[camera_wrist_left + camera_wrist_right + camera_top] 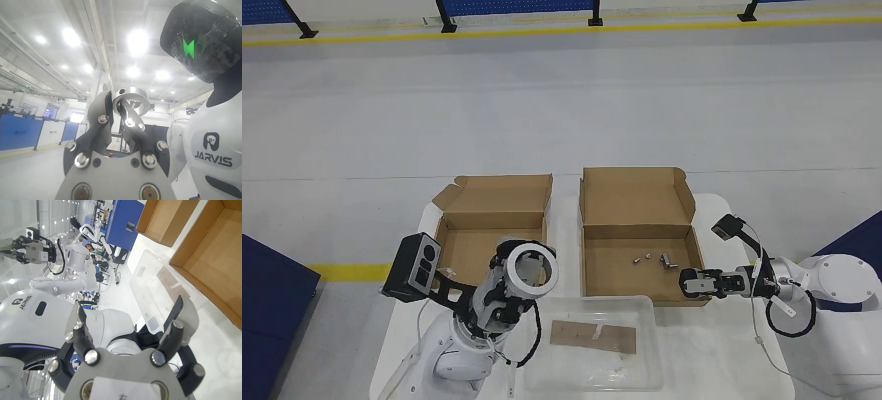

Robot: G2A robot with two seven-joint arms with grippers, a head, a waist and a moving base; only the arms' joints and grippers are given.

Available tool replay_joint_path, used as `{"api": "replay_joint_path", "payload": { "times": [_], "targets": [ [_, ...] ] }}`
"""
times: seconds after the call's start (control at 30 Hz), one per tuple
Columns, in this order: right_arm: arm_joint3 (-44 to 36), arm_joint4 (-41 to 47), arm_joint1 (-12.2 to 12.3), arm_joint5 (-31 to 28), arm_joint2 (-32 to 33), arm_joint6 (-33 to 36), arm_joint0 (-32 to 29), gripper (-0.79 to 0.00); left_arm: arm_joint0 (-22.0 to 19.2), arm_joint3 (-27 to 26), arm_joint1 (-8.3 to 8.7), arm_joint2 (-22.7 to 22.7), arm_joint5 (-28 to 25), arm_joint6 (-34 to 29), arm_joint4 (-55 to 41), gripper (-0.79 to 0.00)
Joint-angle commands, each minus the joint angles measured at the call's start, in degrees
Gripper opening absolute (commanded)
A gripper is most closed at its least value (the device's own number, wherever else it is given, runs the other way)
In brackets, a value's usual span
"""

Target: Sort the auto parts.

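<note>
Steel, bright and thick-walled: the ring (132, 91) is pinched in my left gripper (115, 106), one finger through its hole and the other pressed against its outer wall. That gripper points upward, raised over the white table (712, 350) just in front of the left cardboard box (467, 250). My right gripper (129, 305) is spread wide with nothing between its fingers, held at the front right corner of the right cardboard box (617, 275). A few small metal parts (652, 257) lie inside that box (too small for me to tell apart). Both boxes have their lids folded back. Just in front of them sits a clear plastic bin (642, 305) with a brownish patch (592, 335) on its bottom. Beyond the table lies pale grey floor (542, 110), crossed far back by a yellow line (542, 32). A blue cabinet (272, 300) stands to my left. Overhead are round ceiling lamps (137, 42), and blue-and-white partition panels (19, 130) line the hall.
</note>
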Motion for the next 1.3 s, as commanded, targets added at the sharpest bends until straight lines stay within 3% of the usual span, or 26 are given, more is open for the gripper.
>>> {"api": "replay_joint_path", "payload": {
  "times": [0.0,0.3,0.43,0.77,0.97,1.27],
  "targets": [
    [0.00,0.00,0.00,0.00,0.00,0.00,0.00,0.000,0.42,0.62,-0.04,-0.43,-0.64,-0.06,0.18,-0.785],
    [0.00,0.00,0.00,0.00,0.00,0.00,0.00,0.000,0.28,0.78,-0.04,-1.19,-1.74,-0.13,1.89,-0.785],
    [0.00,0.00,0.00,0.00,0.00,0.00,0.00,0.000,-0.28,-1.36,0.43,-2.25,2.69,-11.74,6.80,-0.785],
    [0.00,0.00,0.00,0.00,0.00,0.00,0.00,0.000,2.61,-2.77,1.54,-6.39,8.82,-27.13,11.18,-0.785],
    [0.00,0.00,0.00,0.00,0.00,0.00,0.00,0.000,5.32,-3.75,2.17,-9.56,11.27,-31.53,13.47,-0.785],
    [0.00,0.00,0.00,0.00,0.00,0.00,0.00,0.000,5.43,-3.60,2.23,-9.57,12.61,-33.62,14.62,-0.785]
  ]
}}
